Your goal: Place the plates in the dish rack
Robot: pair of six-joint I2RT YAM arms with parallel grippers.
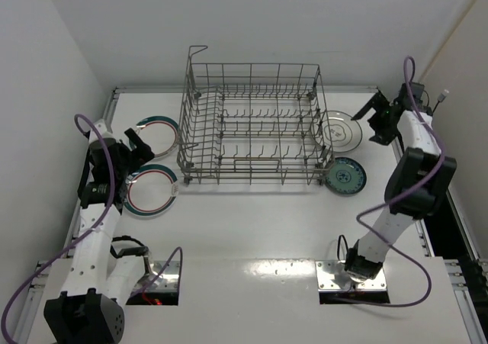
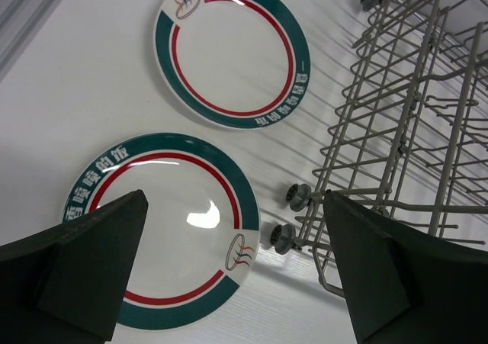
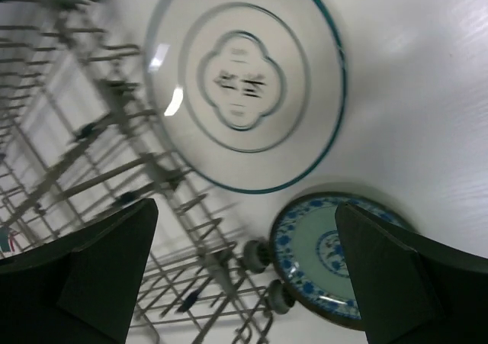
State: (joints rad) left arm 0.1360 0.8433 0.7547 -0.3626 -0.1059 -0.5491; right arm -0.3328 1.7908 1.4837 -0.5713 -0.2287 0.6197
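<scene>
Four flat plates [image 1: 152, 191] flanking dish rack [image 1: 252, 170]

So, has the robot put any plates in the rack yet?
Not yet. The rack is empty, so nothing is done. Nothing is in hand either. The left gripper hangs open over two ringed plates. The right gripper is open above the white plate and small blue plate. All four are left to load.
</scene>
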